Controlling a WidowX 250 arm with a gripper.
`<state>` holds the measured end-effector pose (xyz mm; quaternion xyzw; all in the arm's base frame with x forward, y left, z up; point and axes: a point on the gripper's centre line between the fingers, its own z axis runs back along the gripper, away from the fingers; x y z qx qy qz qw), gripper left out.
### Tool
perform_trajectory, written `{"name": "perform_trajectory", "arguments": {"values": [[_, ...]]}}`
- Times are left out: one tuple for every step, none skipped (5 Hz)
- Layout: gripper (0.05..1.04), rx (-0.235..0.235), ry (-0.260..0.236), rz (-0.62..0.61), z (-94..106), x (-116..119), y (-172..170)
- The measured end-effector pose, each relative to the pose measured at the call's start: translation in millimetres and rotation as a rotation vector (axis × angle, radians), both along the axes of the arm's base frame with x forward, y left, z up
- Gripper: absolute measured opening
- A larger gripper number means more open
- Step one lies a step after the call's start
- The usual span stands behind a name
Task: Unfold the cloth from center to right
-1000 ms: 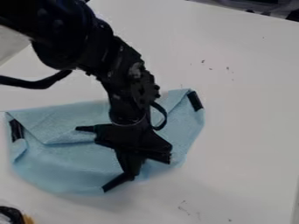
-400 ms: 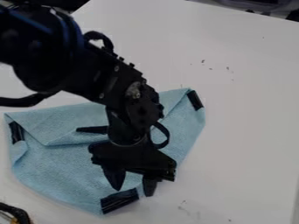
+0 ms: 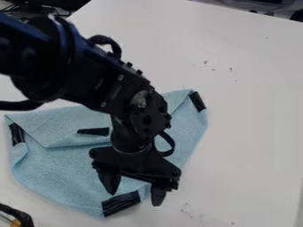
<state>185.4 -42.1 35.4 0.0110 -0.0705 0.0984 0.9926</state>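
The blue cloth [image 3: 59, 170] lies partly folded on the white worktop [image 3: 248, 111], across the left and middle of the view; black strips [image 3: 121, 204] sit at its corners and on its folded flap; above its near edge hangs the black gripper [image 3: 135, 197], jaws spread apart.

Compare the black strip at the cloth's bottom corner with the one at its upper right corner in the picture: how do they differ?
The bottom strip looks wider than the right strip. The bottom strip slants gently up to the right, while the right strip runs steeply, its top leaning left. The bottom strip lies by the open gripper; the right strip is well away from it. Both are black, at the cloth's edge.
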Motion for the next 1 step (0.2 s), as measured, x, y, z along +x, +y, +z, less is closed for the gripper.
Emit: {"name": "perform_trajectory", "arguments": {"values": [[1.001,0.009,-0.014,-0.067,6.0,8.3,0.9]]}}
